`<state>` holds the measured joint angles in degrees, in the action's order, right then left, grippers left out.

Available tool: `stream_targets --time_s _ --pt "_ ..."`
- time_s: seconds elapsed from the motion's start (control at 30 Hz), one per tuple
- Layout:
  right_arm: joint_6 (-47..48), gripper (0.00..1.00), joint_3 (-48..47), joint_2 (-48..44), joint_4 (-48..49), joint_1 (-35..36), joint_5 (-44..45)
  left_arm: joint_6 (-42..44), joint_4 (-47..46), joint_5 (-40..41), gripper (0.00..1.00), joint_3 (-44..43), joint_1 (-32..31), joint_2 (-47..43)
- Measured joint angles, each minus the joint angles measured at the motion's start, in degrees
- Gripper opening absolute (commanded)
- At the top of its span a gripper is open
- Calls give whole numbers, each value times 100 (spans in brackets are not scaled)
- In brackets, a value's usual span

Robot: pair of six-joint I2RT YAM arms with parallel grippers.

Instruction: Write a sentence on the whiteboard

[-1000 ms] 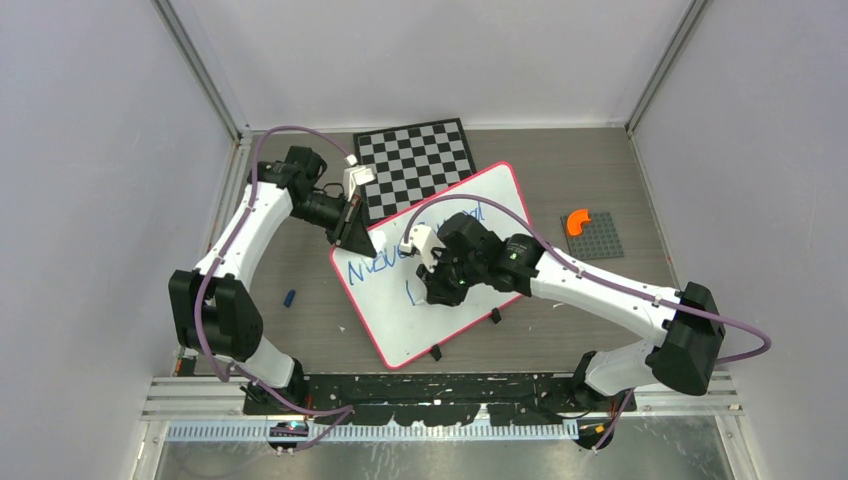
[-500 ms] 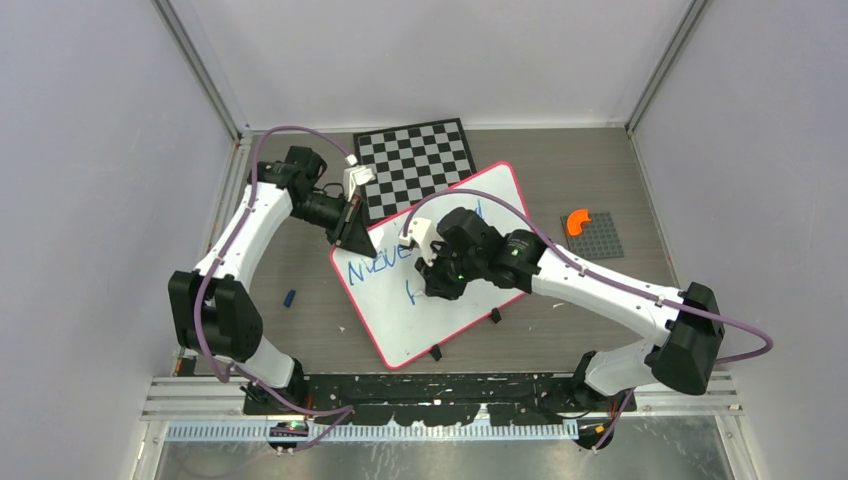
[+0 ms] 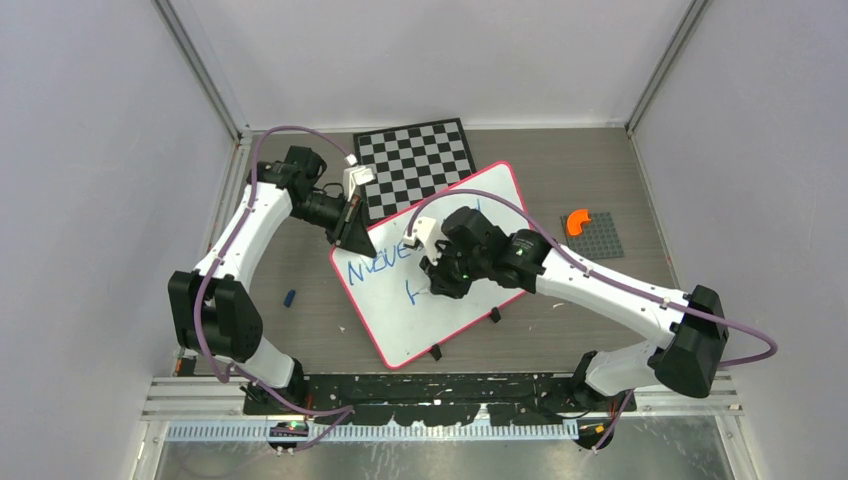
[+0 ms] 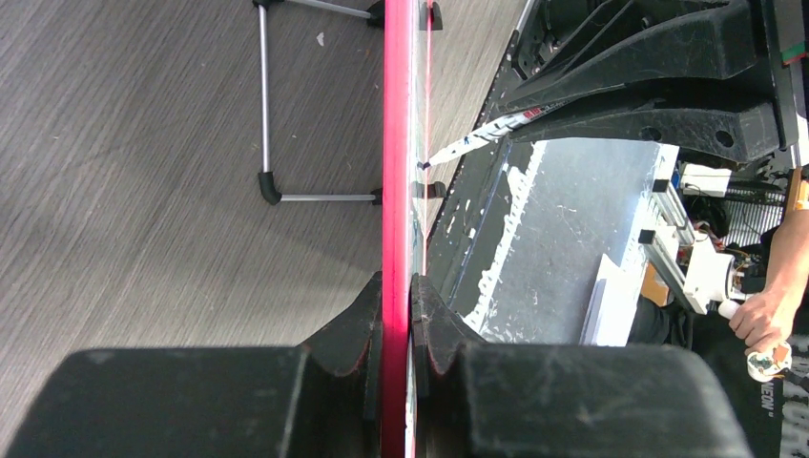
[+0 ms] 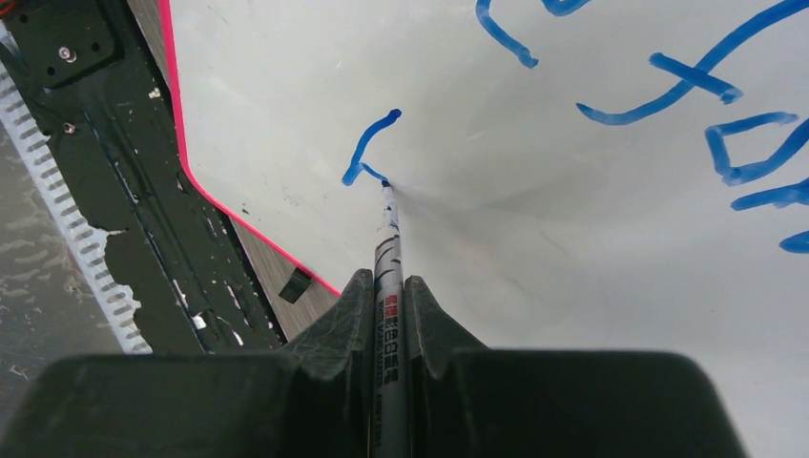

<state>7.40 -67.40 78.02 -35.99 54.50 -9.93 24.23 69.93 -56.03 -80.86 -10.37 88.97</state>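
whiteboard (image 3: 400, 325): white face, red-pink rim. The rim shows as a red stripe between the black fingers of the left claw (image 4: 392, 286).
sentence (image 3: 378, 268): blue strokes, with a blue hook right at the tip of the marker (image 5: 389, 272) in the right claw (image 5: 388, 286).
marker: silver-grey barrel, black print, small red label. right claw black too.
clip feet (image 3: 495, 316), just on the near side of the right claw: black.
checkered board (image 3: 415, 160), beyond the left claw: black-and-white squares.
Right of the right claw: orange piece (image 3: 577, 220) on grey studded plate (image 3: 602, 242).
Near side of the left claw: small blue piece (image 3: 289, 297) on grey-brown woodgrain table (image 3: 300, 250).
left arm (image 3: 245, 230), right arm (image 3: 600, 290): white with black joints. cables (image 3: 290, 129): purple.
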Motion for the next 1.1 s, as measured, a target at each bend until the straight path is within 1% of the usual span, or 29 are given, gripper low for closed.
stream_targets --time_s 0.73,1.1 --pt "-22 0 -101 247 -125 190 -170 0 2 2 0 0 0 0" --pt "-4 0 -105 -181 -361 -184 -98 2 2 -11 0 0 0 0"
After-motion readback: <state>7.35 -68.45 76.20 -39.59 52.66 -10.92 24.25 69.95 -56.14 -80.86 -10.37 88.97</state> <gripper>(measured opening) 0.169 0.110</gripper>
